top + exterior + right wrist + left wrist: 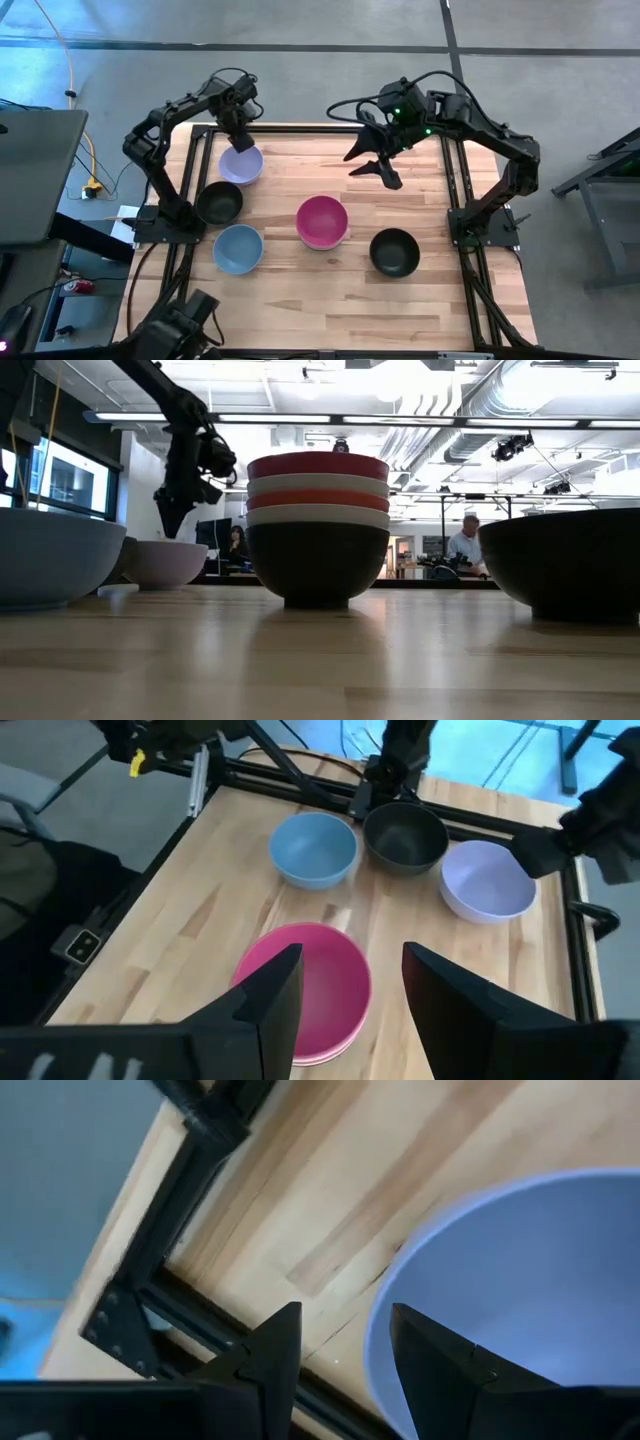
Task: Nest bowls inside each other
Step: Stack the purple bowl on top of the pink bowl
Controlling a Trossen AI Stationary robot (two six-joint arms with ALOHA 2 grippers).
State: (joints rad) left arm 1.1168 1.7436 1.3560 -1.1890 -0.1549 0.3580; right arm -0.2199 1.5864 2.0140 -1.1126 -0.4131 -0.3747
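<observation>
Straddling the lavender bowl (pixel 520 1300)'s rim, the left gripper (pixel 345 1345) is spread open, one finger inside, one outside, at the table (pixel 400 300)'s eleven o'clock. Right gripper (pixel 376 160) hangs open near one o'clock. The low view shows the centre stack (pixel 318 520) (magenta on top) is layered.

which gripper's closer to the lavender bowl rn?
Left. The left gripper is open right at the lavender bowl, its fingers straddling the rim. The right gripper is open, hovering well off across the table, away from it.
</observation>
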